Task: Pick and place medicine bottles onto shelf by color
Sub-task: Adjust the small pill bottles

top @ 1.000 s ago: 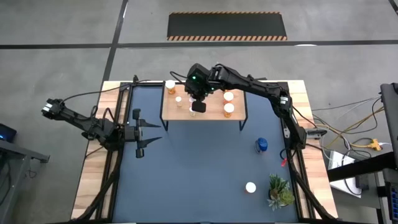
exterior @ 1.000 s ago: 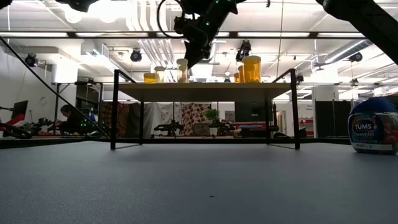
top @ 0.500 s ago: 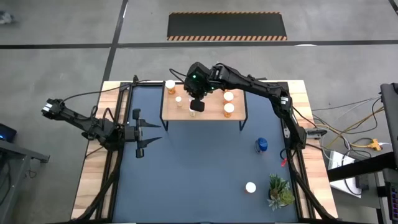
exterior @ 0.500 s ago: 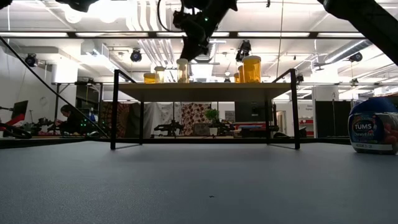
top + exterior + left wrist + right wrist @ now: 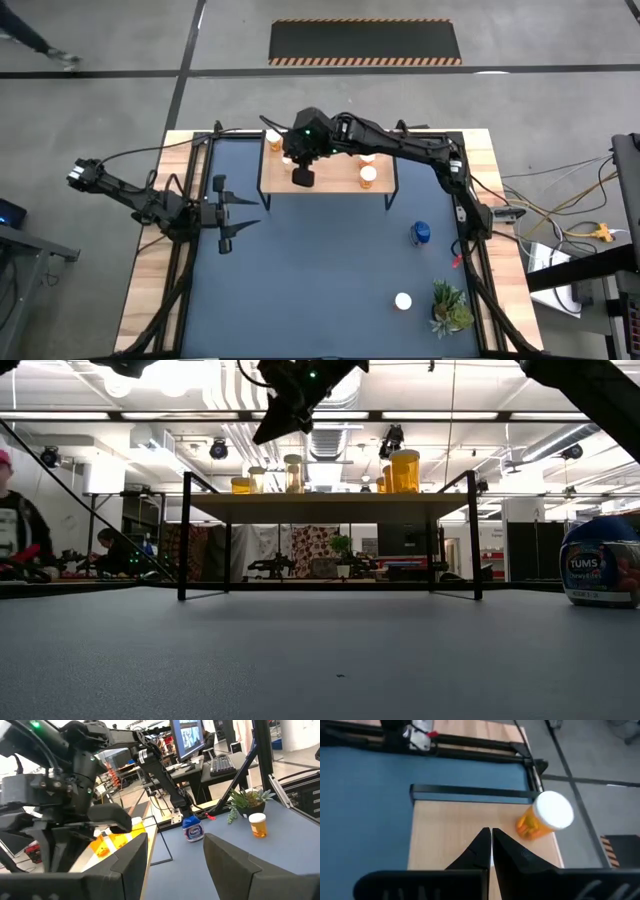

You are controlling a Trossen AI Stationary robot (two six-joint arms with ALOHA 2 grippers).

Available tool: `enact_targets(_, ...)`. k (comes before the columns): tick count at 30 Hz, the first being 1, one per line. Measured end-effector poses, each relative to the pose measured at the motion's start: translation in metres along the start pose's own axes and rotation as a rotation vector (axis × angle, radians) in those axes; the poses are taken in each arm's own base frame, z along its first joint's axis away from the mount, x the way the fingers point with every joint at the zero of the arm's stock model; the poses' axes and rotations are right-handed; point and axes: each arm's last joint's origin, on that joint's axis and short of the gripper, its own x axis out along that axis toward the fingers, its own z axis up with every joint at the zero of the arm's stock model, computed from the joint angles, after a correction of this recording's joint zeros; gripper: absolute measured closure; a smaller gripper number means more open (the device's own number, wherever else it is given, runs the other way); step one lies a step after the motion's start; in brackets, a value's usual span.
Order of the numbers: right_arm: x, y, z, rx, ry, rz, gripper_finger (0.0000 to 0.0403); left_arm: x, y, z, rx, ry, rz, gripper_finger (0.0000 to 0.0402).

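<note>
The wooden shelf (image 5: 335, 182) stands at the table's far middle on black legs. On it stand an orange bottle with a white cap (image 5: 273, 137) at the far left corner and two orange bottles (image 5: 368, 174) on the right. A pale bottle (image 5: 293, 472) also stands there in the low view. My right gripper (image 5: 300, 179) is shut and empty, high above the shelf's left part (image 5: 450, 830), near the corner bottle (image 5: 547, 816). A blue bottle (image 5: 420, 234) and a white-capped bottle (image 5: 403, 300) stand on the mat at the right. My left gripper (image 5: 245, 211) waits open at the left.
A small green plant (image 5: 450, 308) stands at the near right corner beside the white-capped bottle. The dark blue mat (image 5: 320, 280) covers the table's middle. Black frame rails (image 5: 195, 170) run along the left and right sides. A person shows at the low view's left edge (image 5: 12, 530).
My right gripper has risen and gone toward the table's left edge, away from the pale bottle, which stays upright on the shelf. The other bottles have kept still.
</note>
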Motion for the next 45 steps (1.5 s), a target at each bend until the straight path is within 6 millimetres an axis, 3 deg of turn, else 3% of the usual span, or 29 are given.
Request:
enact_targets(19, 0.031, 0.004, -0.022, 0.011, 0.0, -0.004, 0.0394, -0.004, 0.003, 0.002, -0.001, -0.018, 0.0, 0.0226)
enact_targets(45, 0.027, -0.014, -0.032, 0.025, 0.083, -0.102, 0.0394, -0.004, 0.003, 0.0, 0.005, -0.007, -0.004, 0.0226)
